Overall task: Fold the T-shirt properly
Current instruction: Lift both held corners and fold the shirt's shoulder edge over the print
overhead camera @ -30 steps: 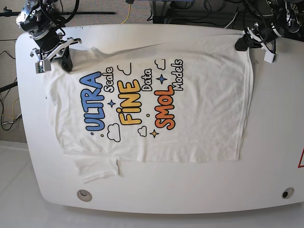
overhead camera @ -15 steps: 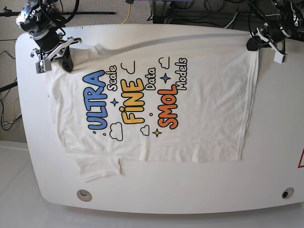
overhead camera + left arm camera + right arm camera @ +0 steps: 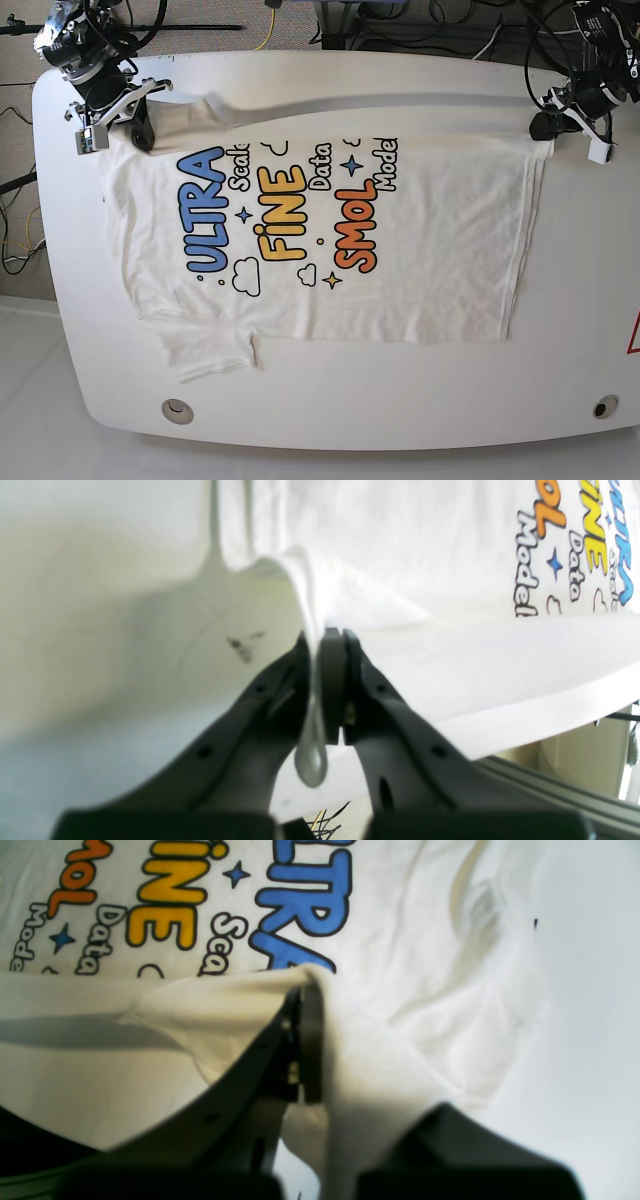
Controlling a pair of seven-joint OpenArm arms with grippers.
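Observation:
The white T-shirt lies print-up on the table, its blue, yellow and orange letters showing. Its far edge is raised into a taut band between the two grippers and folds over the tops of the small black words. At the far right corner, my left gripper is shut on the hem; the left wrist view shows cloth pinched between its fingertips. At the far left, my right gripper is shut on the shoulder cloth, which drapes over its fingertips.
The white table has a round insert at its near left and another at its near right. Cables and stands crowd the space beyond the far edge. One sleeve lies rumpled near the front left.
My left gripper has moved right and slightly nearer with the hem corner, stretching the far edge so it folds over the print's top. The right gripper has stayed put.

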